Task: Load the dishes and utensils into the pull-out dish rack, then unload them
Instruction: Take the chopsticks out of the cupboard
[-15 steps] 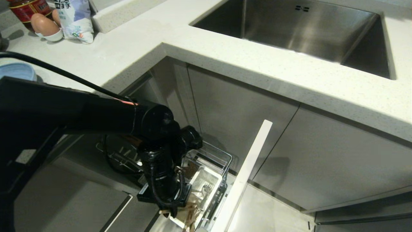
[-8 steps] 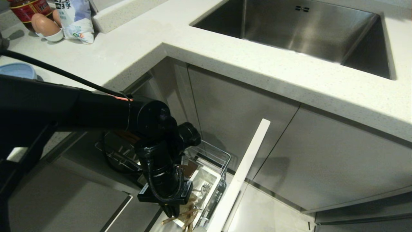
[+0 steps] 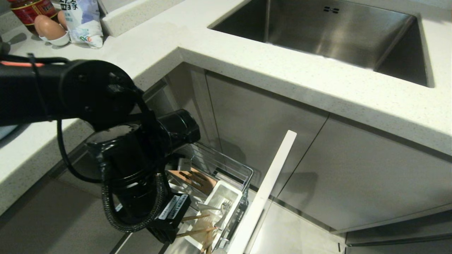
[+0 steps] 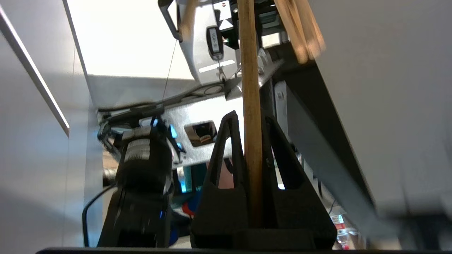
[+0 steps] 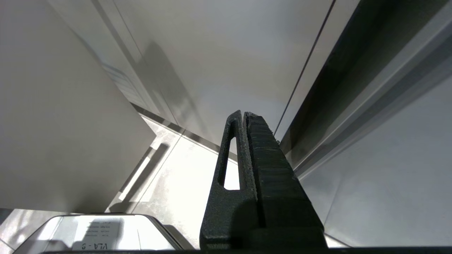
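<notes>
Low beside the pulled-out rack [image 3: 226,176], the left gripper [image 4: 251,121] is clamped on a chopstick [image 4: 251,106] — both black fingers [image 4: 226,148] press its sides, and the stick runs on past their tips. In the head view two chopsticks [image 3: 196,231] jut from the gripper toward the rack's white cutlery box [image 3: 220,201], their far ends over the box's near edge. Whether the second stick is also pinched I cannot tell; in the left wrist view more blurred wooden sticks [image 4: 300,31] show beyond the fingertips, off to one side of the held one.

A fork [image 3: 212,208] lies across the cutlery box just past the chopstick tips. Farther along from the gripper sits the rack's slotted wooden strip [image 3: 192,178], and the white front panel [image 3: 265,197] stands on the far side of the box.

The right gripper [image 5: 244,114] is out of the head view — its own camera shows the two fingers pressed together with nothing between them, pointed at cabinet fronts and floor.
</notes>
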